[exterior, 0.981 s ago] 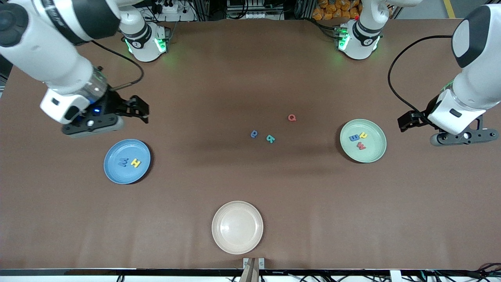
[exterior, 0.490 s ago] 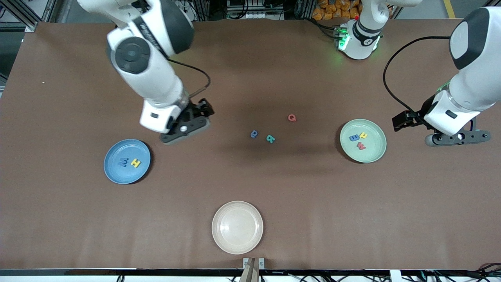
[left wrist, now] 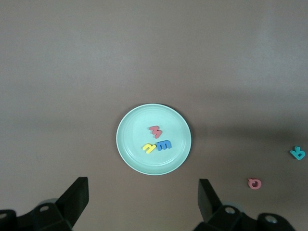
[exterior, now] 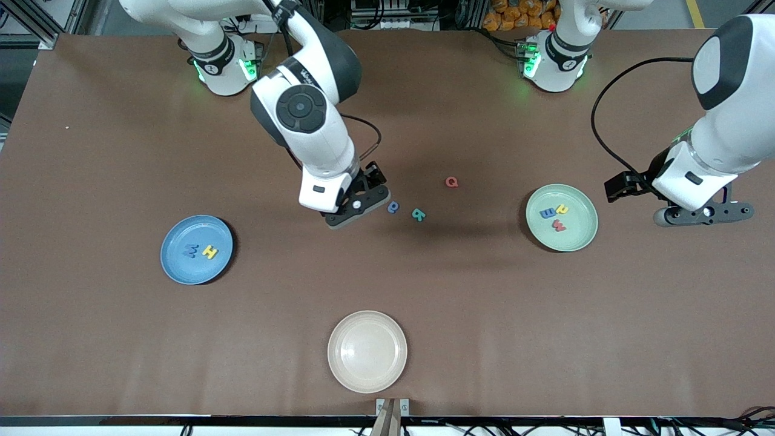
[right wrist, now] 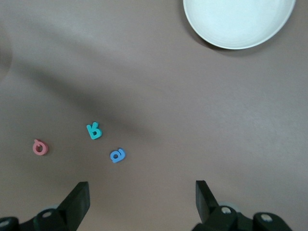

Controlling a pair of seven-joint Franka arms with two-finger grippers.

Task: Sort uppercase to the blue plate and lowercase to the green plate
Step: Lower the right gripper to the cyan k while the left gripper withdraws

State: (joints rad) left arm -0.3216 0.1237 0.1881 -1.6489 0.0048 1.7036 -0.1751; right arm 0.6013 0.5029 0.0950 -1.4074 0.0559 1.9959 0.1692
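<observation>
The blue plate (exterior: 181, 269) holds a blue W (exterior: 191, 250) and a yellow H (exterior: 210, 252). On the green plate (exterior: 582, 239) (left wrist: 129, 159) lie a blue m (exterior: 548, 212), a yellow r (exterior: 562, 209) and a red w (exterior: 559, 225). Loose on the mat mid-table are a blue e (exterior: 393, 207) (right wrist: 117, 155), a teal letter (exterior: 418, 214) (right wrist: 94, 130) and a red Q (exterior: 451, 181) (right wrist: 40, 147). My right gripper (exterior: 357, 209) (right wrist: 143, 192) hangs open and empty just beside the e. My left gripper (exterior: 702, 213) (left wrist: 143, 192) is open and empty beside the green plate.
A cream plate (exterior: 367, 351) (right wrist: 239, 21) with nothing in it sits near the front edge of the brown mat. Both arm bases stand along the back edge.
My right arm has swung from above the blue plate's end to the table's middle, ending beside the blue e. The left arm shifted slightly toward the green plate.
</observation>
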